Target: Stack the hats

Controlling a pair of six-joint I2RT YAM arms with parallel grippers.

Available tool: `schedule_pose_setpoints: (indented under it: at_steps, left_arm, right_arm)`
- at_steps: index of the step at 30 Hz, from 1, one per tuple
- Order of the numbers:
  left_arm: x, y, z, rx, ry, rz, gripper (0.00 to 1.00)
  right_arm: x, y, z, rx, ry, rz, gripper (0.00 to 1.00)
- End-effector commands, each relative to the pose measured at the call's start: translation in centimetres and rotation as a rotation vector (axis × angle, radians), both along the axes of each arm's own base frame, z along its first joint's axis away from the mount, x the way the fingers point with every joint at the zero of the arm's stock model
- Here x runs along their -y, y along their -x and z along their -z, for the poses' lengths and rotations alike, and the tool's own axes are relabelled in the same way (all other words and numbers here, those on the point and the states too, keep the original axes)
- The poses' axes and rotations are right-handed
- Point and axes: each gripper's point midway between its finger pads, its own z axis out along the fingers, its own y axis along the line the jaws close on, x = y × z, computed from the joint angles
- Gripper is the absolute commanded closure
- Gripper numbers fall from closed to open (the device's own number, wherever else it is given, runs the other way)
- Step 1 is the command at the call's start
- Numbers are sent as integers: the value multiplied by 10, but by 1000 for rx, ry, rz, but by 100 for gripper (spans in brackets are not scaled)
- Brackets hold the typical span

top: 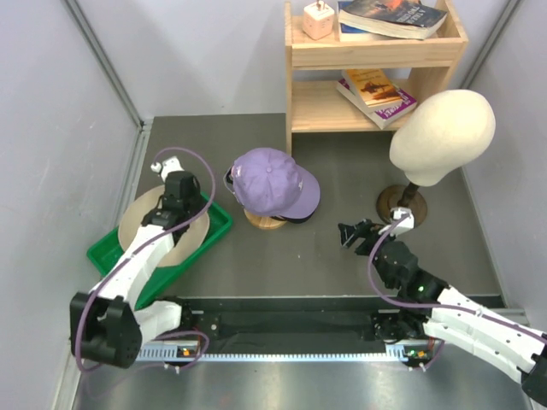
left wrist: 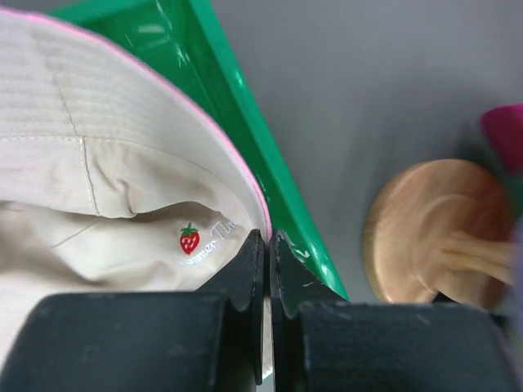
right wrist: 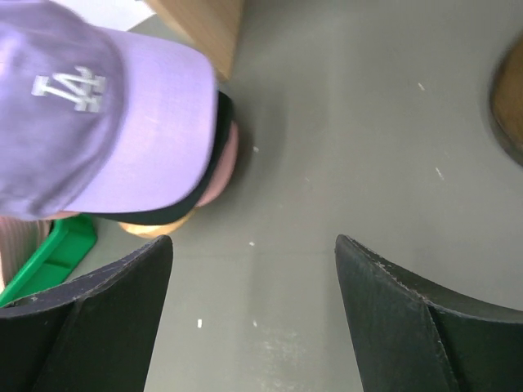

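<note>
Presently the left claw [left wrist: 267,238] is clenched on the rim of the brimmed hat [top: 141,218]. In the left wrist view its two fingers are pressed almost together, right where the hat's thin pink edge runs down between them. The hat lies in the green tray [top: 218,224] at the left of the desk [top: 342,273], showing a cream side with a small strawberry label just beside the pinched spot. The tray's near wall runs diagonally past the fingers. Well apart from it, at the middle of the desk, the lavender cap [top: 272,181] sits on top of the wooden stand [left wrist: 425,233], its white embroidered logo plain in the right wrist view. Under the lavender cap's edge two more caps show as narrow bands, a black cap [right wrist: 214,159] and below it a pale pink cap [right wrist: 230,155], so the three are stacked on the stand. The right claw [right wrist: 253,240] is released, with its fingers spread wide and only bare desk between them. It hovers to the right of the stack, pointed toward it and touching nothing. Behind that claw the cream mannequin head [top: 444,124] stands bare on its round base, near the wooden shelf [top: 295,85] that holds books at the back of the desk.
</note>
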Motion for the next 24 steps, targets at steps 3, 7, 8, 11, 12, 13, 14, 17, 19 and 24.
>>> schedule_pose_setpoints:
  at_steps: [3,7,8,11,12,13,14,17,19,24]
  left_arm:
    - [-3,13,-122,265,45,8,100]
    - [-3,33,-186,405,76,31,100]
    - [4,39,-196,422,85,80,100]
    - [16,54,-246,529,98,186,100]
    - [29,64,-269,579,120,274,100]
    - [42,71,-280,597,137,353,100]
    - [50,74,-288,612,139,412,100]
    - [83,100,-326,687,173,656,100]
    - [106,119,-336,711,205,834,100]
    - [133,159,-372,797,297,1084,100]
  right_arm:
    - [-36,6,-80,168,13,-206,20]
    - [-66,19,-128,290,-13,-382,20]
    - [-72,23,-152,352,-41,-417,20]
    - [-95,35,-184,446,-33,-546,20]
    - [-104,36,-185,451,-12,-588,20]
    - [-108,38,-203,480,-26,-606,20]
    - [-114,38,-205,480,-20,-628,20]
    - [-127,45,-232,530,-48,-696,19]
    - [-134,55,-253,588,-63,-758,19]
    - [-146,71,-279,710,-33,-872,19]
